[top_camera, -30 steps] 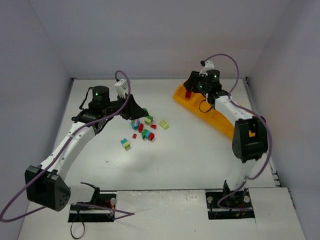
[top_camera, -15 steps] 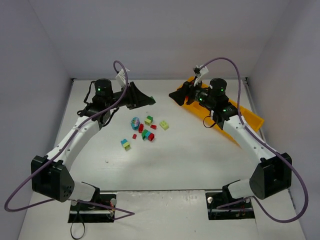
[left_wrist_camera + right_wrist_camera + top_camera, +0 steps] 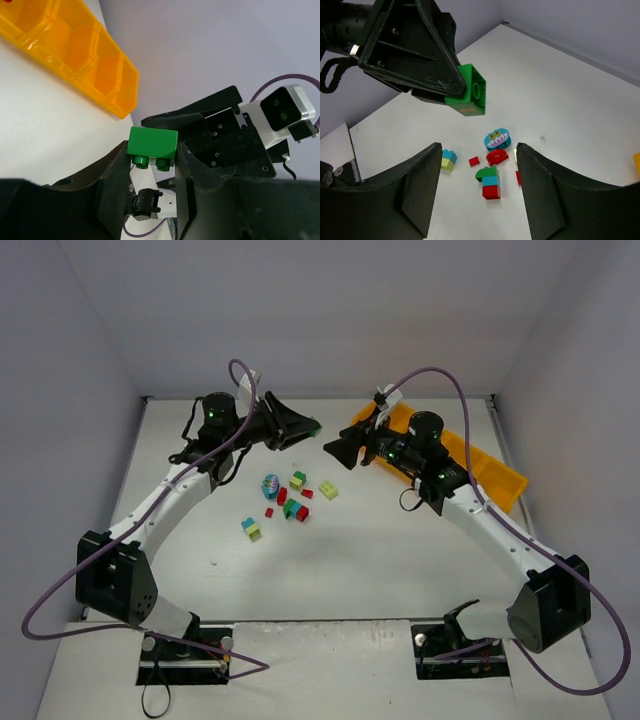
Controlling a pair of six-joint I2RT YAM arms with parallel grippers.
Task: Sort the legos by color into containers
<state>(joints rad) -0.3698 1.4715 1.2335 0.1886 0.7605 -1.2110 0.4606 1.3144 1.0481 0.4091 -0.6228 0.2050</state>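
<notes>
While a second ago the left gripper point(image 3: 305, 428) hung well above the table just beyond the loose legos point(image 3: 289, 496), it has now risen near the far edge, fingers pinched on a green brick point(image 3: 152, 142). The right gripper point(image 3: 335, 448), earlier over the orange-yellow tray point(image 3: 492, 476) at the far right corner, has swung left to face it, fingers wider apart and empty.
</notes>
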